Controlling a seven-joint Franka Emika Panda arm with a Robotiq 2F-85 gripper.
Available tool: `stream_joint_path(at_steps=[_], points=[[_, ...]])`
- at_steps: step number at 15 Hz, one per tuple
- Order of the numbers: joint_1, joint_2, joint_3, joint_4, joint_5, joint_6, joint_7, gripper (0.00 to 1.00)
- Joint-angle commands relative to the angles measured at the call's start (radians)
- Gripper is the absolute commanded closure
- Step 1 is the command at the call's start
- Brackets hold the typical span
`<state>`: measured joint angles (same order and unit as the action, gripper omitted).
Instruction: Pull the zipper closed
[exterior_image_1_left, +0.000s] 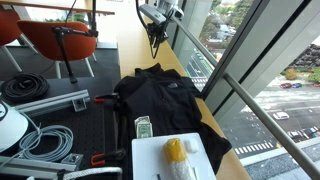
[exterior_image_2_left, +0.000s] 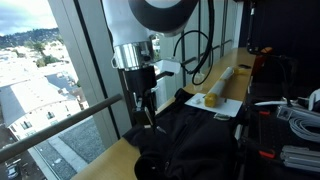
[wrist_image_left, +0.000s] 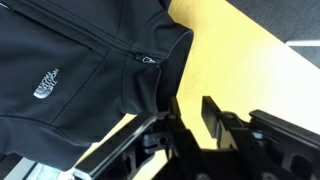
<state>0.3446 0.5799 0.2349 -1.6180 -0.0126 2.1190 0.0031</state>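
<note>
A black jacket (exterior_image_1_left: 160, 98) with a small white chest logo (wrist_image_left: 45, 86) lies flat on the wooden table (exterior_image_1_left: 130, 45); it also shows in an exterior view (exterior_image_2_left: 200, 145). In the wrist view its thin dark zipper (wrist_image_left: 112, 42) runs up the front to a small pull (wrist_image_left: 149, 60) just below the collar (wrist_image_left: 176, 42). My gripper (wrist_image_left: 189, 113) is open and empty, with bare table between its fingers. It hangs above the table just off the collar end, apart from the jacket, in the first exterior view (exterior_image_1_left: 155, 42) (exterior_image_2_left: 147, 115).
A white board (exterior_image_1_left: 150, 160) with a yellow object (exterior_image_1_left: 175, 150) lies at the jacket's other end, next to a small green-and-white item (exterior_image_1_left: 143, 127). Cables (exterior_image_1_left: 25, 88) and metal rails (exterior_image_1_left: 45, 103) lie beside the table. A window railing (exterior_image_1_left: 250, 95) runs along it.
</note>
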Motion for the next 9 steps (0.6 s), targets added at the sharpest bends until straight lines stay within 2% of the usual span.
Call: stream_joint_path(at_steps=[1,6,9], points=[[-0.017,-0.061,-0.003,-0.073,0.004,0.014,-0.017,0.39],[-0.114,-0.244,-0.037,-0.357,0.003,0.131,-0.059,0.03],[-0.183,-0.351,-0.08,-0.523,-0.02,0.265,-0.094,0.0]])
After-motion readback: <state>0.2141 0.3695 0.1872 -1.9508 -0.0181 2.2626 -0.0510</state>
